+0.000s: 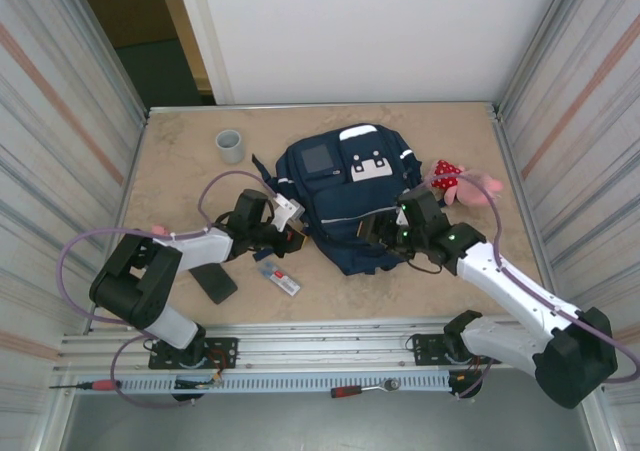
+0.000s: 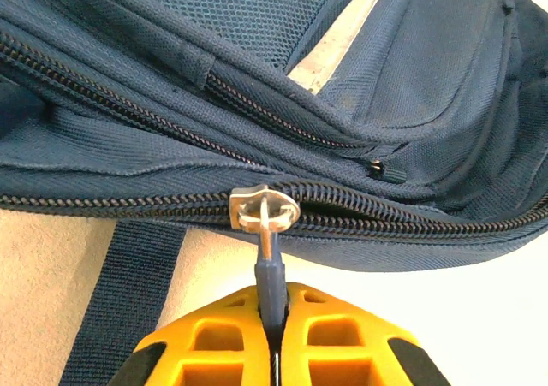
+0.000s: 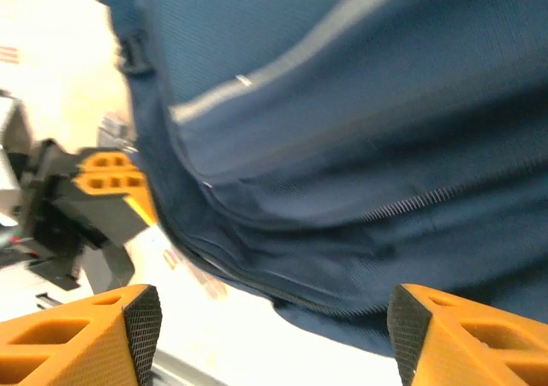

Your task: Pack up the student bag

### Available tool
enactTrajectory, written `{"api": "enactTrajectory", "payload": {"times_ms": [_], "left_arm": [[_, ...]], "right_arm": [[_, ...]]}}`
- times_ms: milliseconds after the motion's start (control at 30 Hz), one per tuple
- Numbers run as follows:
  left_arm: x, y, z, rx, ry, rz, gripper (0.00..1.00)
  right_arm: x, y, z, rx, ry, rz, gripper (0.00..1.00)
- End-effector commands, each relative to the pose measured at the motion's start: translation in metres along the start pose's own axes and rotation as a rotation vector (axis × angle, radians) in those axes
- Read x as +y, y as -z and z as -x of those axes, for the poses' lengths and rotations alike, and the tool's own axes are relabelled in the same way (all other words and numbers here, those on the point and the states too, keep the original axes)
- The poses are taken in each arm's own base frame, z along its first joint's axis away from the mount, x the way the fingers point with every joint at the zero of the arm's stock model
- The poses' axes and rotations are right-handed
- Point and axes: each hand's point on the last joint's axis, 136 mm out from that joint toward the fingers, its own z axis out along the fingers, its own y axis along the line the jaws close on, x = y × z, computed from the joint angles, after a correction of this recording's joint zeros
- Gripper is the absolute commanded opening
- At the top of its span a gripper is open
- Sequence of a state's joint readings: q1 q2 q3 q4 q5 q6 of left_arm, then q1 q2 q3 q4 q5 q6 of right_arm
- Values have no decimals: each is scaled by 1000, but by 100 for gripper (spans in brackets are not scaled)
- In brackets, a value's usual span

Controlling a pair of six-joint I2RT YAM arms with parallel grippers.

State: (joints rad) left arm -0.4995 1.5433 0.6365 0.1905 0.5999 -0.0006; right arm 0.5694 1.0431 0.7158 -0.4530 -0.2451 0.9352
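1. The student bag (image 1: 345, 206) lay flat in the middle of the table (image 1: 180, 171), front panel up. I worked at its near edge with one gripper on either side.
2. My left gripper (image 2: 274, 305) had its jaws pressed together on the blue zipper pull (image 2: 270, 262). The pull hung from the metal slider (image 2: 264, 208) on the bag's long side zip.
3. My right gripper (image 3: 274, 326) stood with its jaws spread and nothing between them. It faced the bag's lower side wall, close to the fabric.
4. The teeth left of the slider looked meshed and those to its right looked parted. I judged the step in hand to be running this zip open so that packing could begin.
5. Recommended practice was to draw the pull along the line of the teeth, not away from the bag, so the slider would not cock and jam.
6. The bag was soft and unanchored, so I judged it likely to slide with the pull. The right jaws should pinch or pin the fabric before any harder tug.
7. The dark strap (image 2: 120, 300) lay just beneath the zip and should be kept clear of the slider's path.
8. The plush toy (image 1: 455, 183) lay beside the bag, unpacked.
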Motion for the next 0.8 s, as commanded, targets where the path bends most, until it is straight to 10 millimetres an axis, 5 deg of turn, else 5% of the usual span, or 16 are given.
{"api": "enactTrajectory", "payload": {"times_ms": [0,167,400,767], "left_arm": [[-3,7,23,-49,-27,8,0],[-5,7,30,-52,-27,-2,0],[-32,8,29,-19,-82,-112,0],[-87,3,12,117,-185,-332,0]], "right_arm": [[-7,-9,-19,94,-243,-2,73],[-11,-24,-27,136,-326,5,75],[-21,-41,-13,60,-342,-21,67],[-23,-44,4,-66,-370,-19,32]]}}
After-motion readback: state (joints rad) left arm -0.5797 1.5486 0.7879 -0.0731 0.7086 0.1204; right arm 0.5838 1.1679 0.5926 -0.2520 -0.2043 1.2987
